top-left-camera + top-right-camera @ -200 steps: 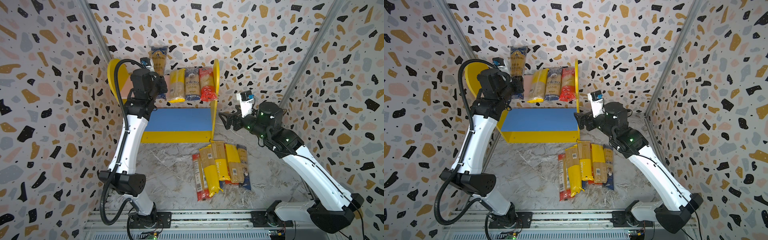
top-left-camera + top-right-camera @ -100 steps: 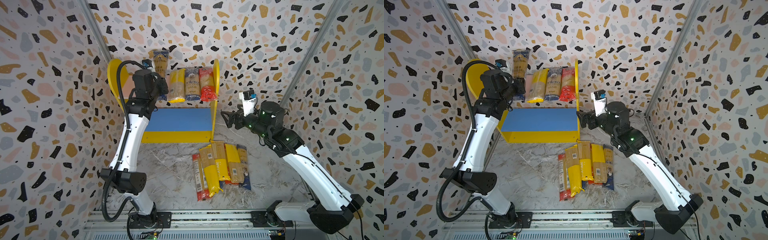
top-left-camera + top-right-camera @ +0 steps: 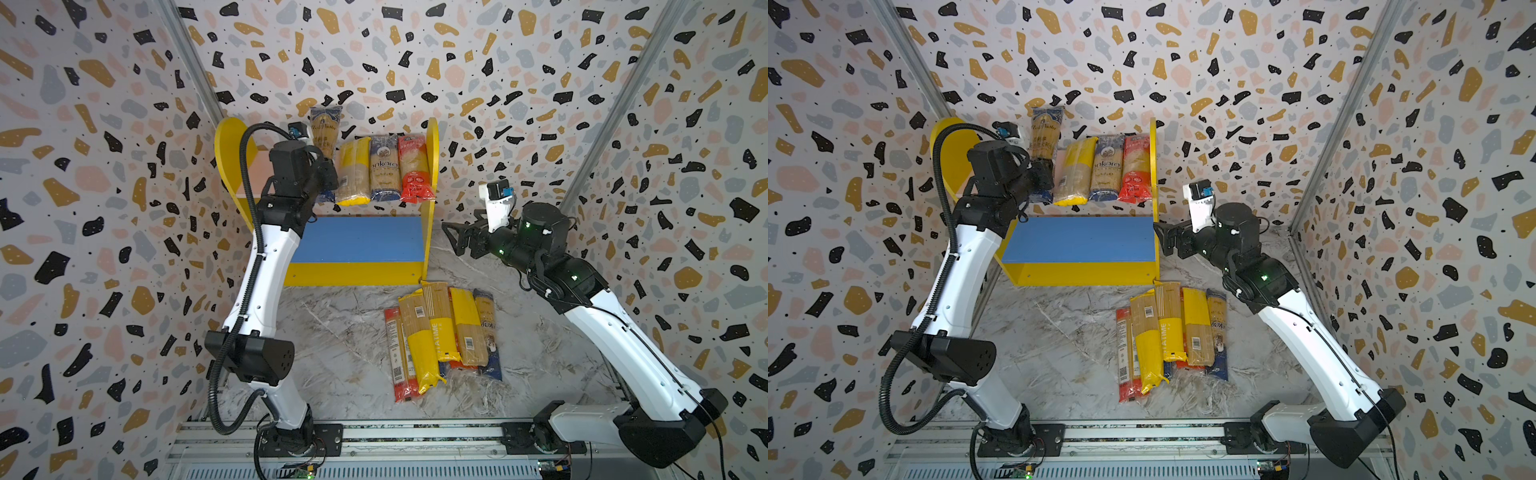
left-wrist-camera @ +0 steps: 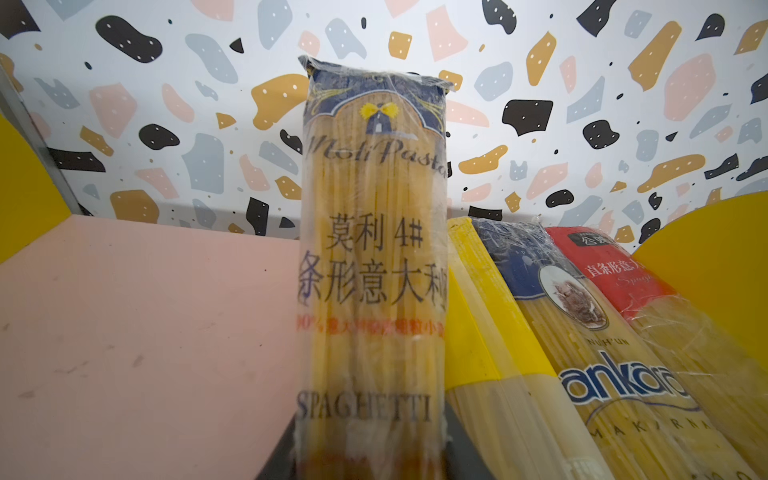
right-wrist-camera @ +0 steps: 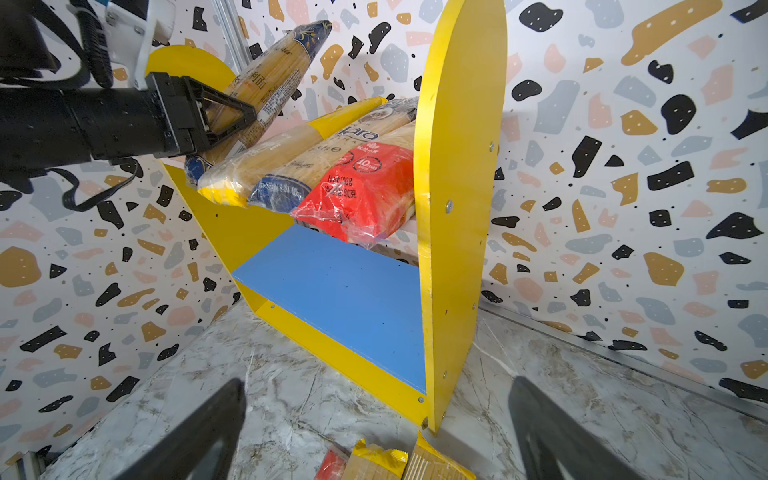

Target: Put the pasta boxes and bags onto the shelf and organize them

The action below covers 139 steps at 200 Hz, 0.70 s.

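While the left tool (image 5: 241, 112) clenches the "Moli Pasta" SPAGHETTI bag (image 4: 374, 249), upper centre, tilted over the pink board (image 4: 145, 332) of the shelf (image 3: 432, 166) beside the "ankara" pack (image 4: 615, 382), the right tool (image 3: 453, 240) stands released.

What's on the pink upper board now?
Three packs lie side by side: yellow pack, Ankara pack, red pack. The left gripper holds the Moli Pasta pack tilted beside them; its contact with the board is covered.

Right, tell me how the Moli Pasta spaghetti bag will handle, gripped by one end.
Probably stiff: the Moli Pasta spaghetti bag sticks out straight from the left pincer without sagging. Likely slippery: its clear film looks glossy. Long, narrow and tilted above the pink board, it may drop or slide sideways on release.
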### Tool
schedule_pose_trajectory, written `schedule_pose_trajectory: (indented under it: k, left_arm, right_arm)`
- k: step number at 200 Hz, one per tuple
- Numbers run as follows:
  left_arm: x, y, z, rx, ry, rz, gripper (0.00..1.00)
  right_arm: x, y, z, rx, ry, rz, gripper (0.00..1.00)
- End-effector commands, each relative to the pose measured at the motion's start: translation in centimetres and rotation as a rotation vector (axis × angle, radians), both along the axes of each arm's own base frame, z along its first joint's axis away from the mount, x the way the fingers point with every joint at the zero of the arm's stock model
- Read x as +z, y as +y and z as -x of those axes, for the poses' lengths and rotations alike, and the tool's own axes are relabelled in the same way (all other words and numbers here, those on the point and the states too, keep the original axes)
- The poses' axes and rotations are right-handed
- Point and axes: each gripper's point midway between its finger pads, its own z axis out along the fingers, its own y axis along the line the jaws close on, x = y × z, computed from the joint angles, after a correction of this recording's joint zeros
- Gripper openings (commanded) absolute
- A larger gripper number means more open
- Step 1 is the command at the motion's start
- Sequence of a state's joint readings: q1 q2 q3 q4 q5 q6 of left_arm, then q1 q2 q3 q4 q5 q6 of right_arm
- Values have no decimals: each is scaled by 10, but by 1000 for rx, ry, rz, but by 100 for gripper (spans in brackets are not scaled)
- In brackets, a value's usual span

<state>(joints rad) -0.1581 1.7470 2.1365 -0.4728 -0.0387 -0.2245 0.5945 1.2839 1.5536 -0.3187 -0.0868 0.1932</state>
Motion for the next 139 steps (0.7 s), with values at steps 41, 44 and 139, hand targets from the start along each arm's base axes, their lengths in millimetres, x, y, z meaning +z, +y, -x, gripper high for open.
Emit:
schedule_pose_trajectory:
  k: [41,44,139]
  left_arm:
    - [89,0,22,-27,-280,48,57]
    - [90,1,23,-25,-282,48,57]
    - [97,-3,66,-87,-314,121,63]
  right_arm:
    - [17,4,17,78,-42,-45,99]
    - [16,4,16,79,-41,-44,99]
    - [15,7,23,115,-36,-43,99]
